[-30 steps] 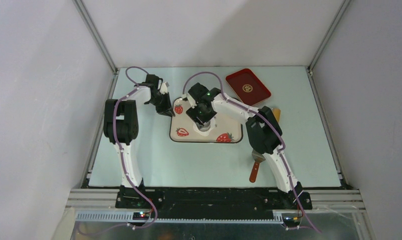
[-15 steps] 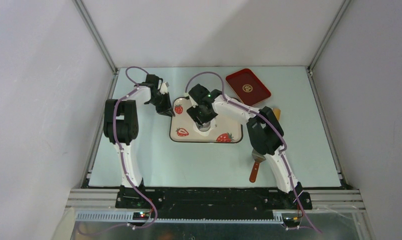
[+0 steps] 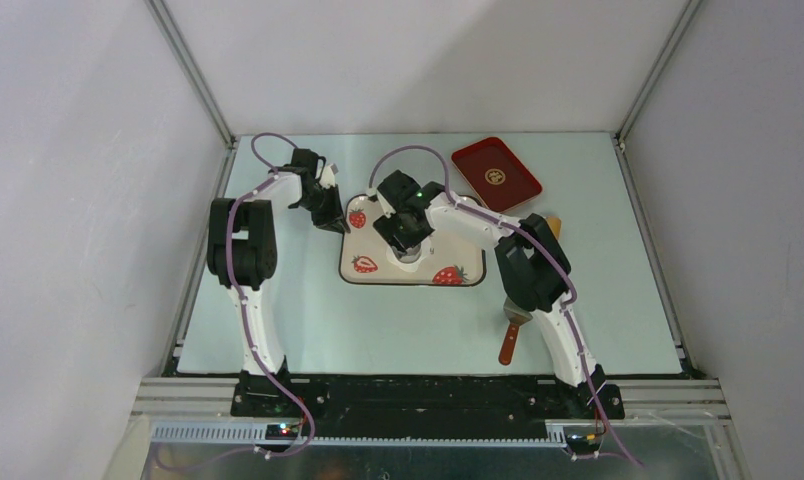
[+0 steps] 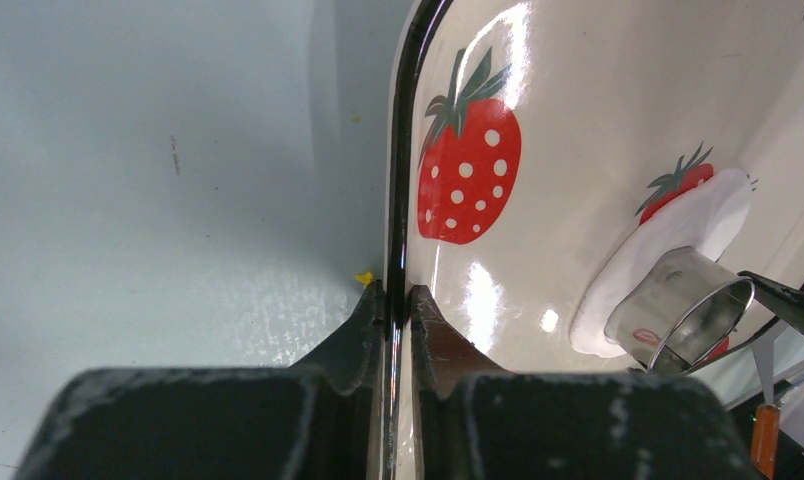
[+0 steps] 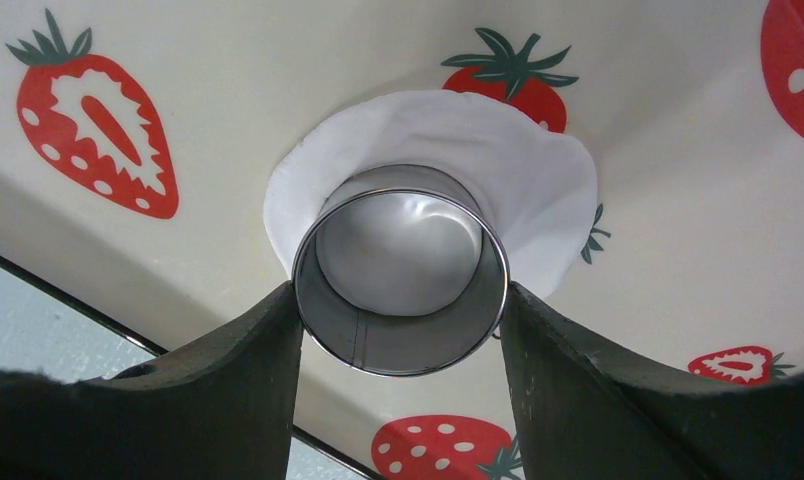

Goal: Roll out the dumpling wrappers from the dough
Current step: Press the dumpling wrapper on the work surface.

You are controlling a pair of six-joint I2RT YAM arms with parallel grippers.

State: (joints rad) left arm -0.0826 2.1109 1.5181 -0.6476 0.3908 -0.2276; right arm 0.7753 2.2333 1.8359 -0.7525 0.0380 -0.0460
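Lower right in the top view, a red-handled scraper lies on the table beside the right arm. Further up, at centre, sits the strawberry-print tray. The left gripper is pinched together on its black rim at the left edge. The right gripper, jaws wide, clamps a silvery ring standing on the dough. The dough is a thin, matte white, roundish sheet with uneven edges, flat mid-tray, covering part of a printed strawberry. Only the right wrist view shows dough inside the ring; from above the gripper hides most of it. At upper right lies a red tray; its gold emblem is too small to read.
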